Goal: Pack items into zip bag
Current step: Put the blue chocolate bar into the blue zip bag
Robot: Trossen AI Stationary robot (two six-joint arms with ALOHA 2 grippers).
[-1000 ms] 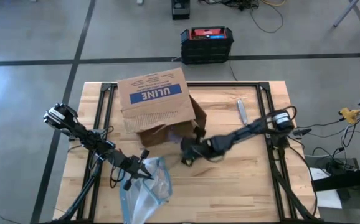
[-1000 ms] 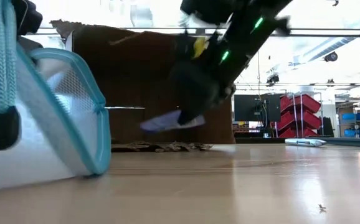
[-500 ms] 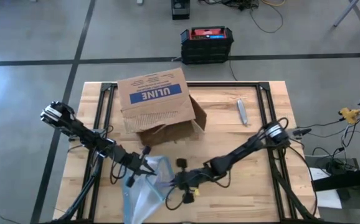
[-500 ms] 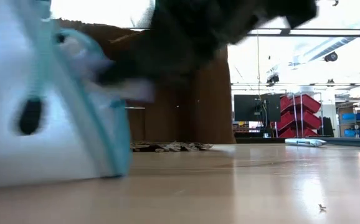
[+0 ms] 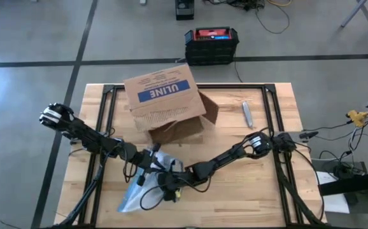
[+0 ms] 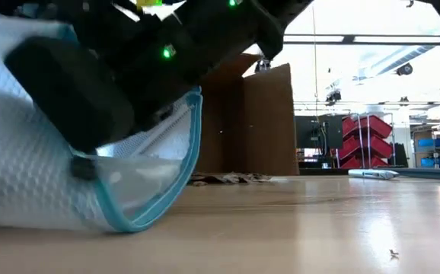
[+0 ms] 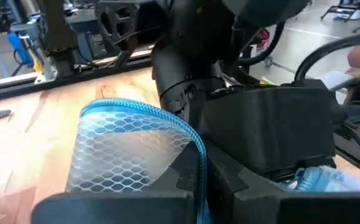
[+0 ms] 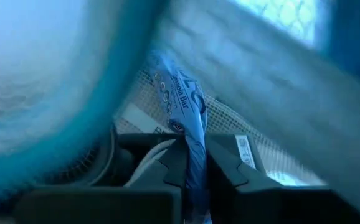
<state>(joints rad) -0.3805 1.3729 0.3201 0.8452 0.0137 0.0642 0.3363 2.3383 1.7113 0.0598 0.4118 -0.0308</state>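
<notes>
Right pincer (image 5: 165, 188) inside zip bag (image 5: 133, 194), gripping wrapper (image 8: 189, 118)

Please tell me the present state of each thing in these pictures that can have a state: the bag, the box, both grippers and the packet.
zip bag: mouth held open, lying on table.
left gripper: shut on the bag's zip edge.
right gripper: inside the bag, closed on a blue snack bar.
cardboard box: tipped, flaps open.

zip bag (image 6: 37, 183): cut off at low view's left edge | right gripper (image 5: 166, 183): jaws hidden inside bag
</notes>
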